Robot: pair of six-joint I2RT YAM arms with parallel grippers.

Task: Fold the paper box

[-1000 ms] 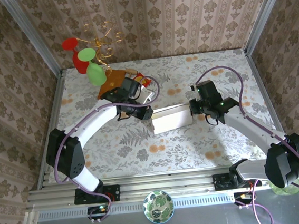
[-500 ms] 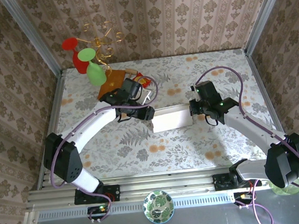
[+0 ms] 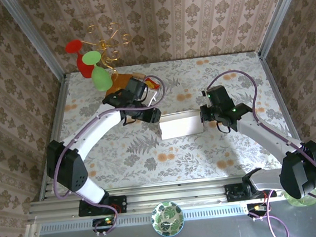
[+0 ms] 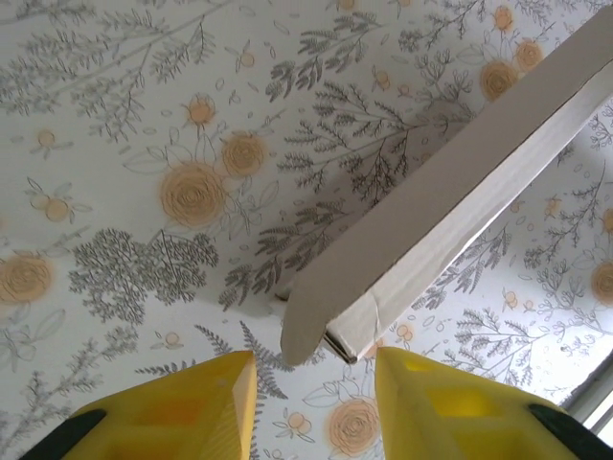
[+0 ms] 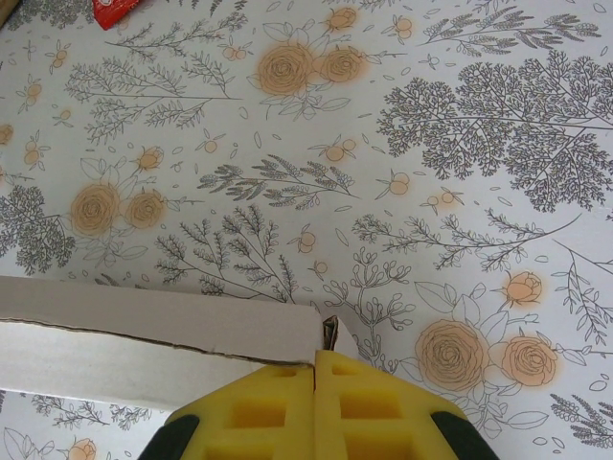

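Paper box (image 3: pixel 181 126), right fingers (image 5: pixel 374 402) pinched on its end, left fingers (image 4: pixel 450 402) parted, empty

The off-white rectangular paper box (image 3: pixel 180 126) lies only partly folded, centrally placed.

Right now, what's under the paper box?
The floral table cover runs up to the paper box on every side, with shadow along its end in the left wrist view. The patch directly beneath the box is covered, so anything lying there can't be seen.
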